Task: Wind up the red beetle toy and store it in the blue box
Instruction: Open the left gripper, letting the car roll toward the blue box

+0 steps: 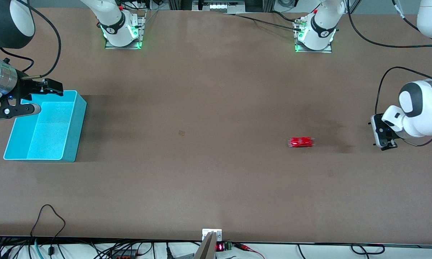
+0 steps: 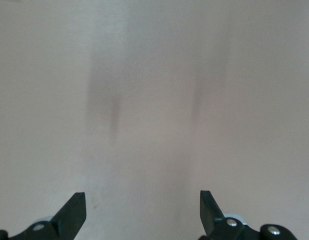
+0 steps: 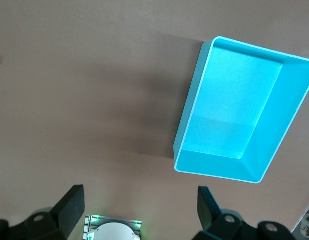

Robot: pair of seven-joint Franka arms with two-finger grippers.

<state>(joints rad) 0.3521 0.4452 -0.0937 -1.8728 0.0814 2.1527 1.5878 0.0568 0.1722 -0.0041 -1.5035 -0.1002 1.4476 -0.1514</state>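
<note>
Front view shows the red beetle toy [image 1: 301, 142] lying on the bare brown desk [image 1: 201, 108], toward the left arm's end and a little nearer the camera than the middle of the desk. It looks smeared in this picture, so which way its nose points is hard to say. Nothing touches it.

Nearest to it is the left end effector [image 1: 382, 137], which hangs low over the desk beside the toy, further toward the left arm's end and clearly apart from it. Its wrist camera sees only plain desk surface between two dark fingertips [image 2: 73, 214] that stand wide apart, so it is released and holds nothing.

Well away, at the right arm's end of the desk, sits the blue box [image 1: 80, 118] (a tall-walled turquoise bin with a lighter speckled floor), with nothing inside it. The right end effector [image 1: 39, 95] hovers over the box's edge that lies farther from the camera. In the right wrist view the blue box [image 3: 194, 107] shows from above, and the right fingertips [image 3: 72, 205] are likewise spread, grasping nothing.
</note>
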